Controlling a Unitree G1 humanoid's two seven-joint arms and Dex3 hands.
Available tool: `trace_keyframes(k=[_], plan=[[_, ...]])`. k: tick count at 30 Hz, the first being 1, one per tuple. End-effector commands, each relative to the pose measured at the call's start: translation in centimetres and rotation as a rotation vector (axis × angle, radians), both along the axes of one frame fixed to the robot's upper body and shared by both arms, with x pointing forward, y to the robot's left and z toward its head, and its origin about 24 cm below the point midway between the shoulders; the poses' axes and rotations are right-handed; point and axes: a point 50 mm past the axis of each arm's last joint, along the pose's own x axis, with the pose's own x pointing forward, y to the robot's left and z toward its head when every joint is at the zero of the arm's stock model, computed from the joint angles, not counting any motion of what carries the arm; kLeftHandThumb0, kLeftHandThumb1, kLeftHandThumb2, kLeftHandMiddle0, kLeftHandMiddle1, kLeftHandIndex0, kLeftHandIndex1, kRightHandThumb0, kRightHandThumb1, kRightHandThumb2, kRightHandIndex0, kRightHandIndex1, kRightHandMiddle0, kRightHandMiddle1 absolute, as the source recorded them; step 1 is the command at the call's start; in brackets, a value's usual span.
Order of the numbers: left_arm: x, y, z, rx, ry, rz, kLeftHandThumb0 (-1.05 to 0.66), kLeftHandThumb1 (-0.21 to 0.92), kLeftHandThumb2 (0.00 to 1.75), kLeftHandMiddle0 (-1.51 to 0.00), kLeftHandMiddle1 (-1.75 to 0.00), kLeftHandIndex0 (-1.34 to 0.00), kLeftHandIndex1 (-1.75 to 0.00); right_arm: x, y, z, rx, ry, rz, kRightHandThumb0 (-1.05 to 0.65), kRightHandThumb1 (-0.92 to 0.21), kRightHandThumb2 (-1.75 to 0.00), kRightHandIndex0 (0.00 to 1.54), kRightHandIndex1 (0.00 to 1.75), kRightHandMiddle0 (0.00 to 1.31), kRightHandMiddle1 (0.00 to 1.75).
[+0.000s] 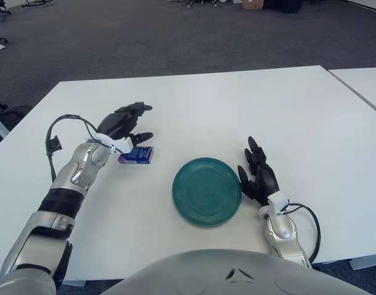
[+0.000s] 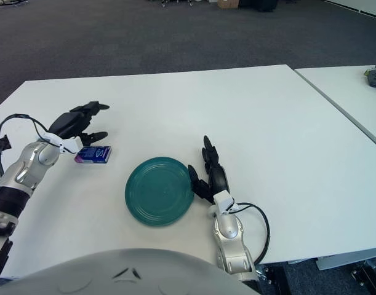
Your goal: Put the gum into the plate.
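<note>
In the left eye view the gum [image 1: 136, 155], a small blue and purple pack, lies flat on the white table [image 1: 194, 104], toward its left edge and not yet in the plate. The left hand [image 1: 125, 126] hovers over the pack's far left end with its fingers spread; it holds nothing, and whether the lower finger touches the pack I cannot tell. The green plate [image 1: 207, 191] sits nearer the front edge, to the right of the gum and apart from it. The right hand [image 1: 258, 176] shows just beside the plate's right rim, fingers loosely extended, holding nothing.

In the right eye view the same layout reads more clearly: the left hand [image 2: 80, 123] is above and slightly behind the gum [image 2: 93, 154], with a bare strip of table between the gum and the plate [image 2: 159, 190]. The right hand [image 2: 210, 174] is idle at the plate's right rim.

The step in hand looks like the reach and grasp. Next, the left hand should settle lower, close its fingers across the pack's narrow sides, lift, and carry it right toward the plate.
</note>
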Motion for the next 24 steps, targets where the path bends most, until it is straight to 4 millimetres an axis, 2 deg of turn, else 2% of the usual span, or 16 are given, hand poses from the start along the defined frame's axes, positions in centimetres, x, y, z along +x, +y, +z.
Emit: trace_keyframes(k=[1,13,24], plan=[[0.4,0.7,-0.2,0.076,0.035,-0.019,-1.05,0.92,0.57,-0.26,0.0,-0.03,-0.96,-1.5,-0.5,-2.6,0.015,0.164,-0.021,-0.79,-0.92,-0.5,0.23,0.01,0.01,0.16],[0.6,0.5,-2.3,0.177,0.172,-0.043,-1.05,0.92,0.59,-0.21,0.0,0.0,-0.94,-1.6,-0.9,-2.8,0.076,0.174,-0.031,-0.81,-0.92,-0.34,0.26,0.01,0.0,0.21],[0.6,0.1,-3.1,0.165,0.273,-0.063,-1.05,0.92,0.56,-0.19,0.0,0.0,-0.95,-1.7,-1.0,-2.9,0.122,0.161,-0.027,-0.76,-0.92,-0.27,0.28,0.01,0.0,0.28]])
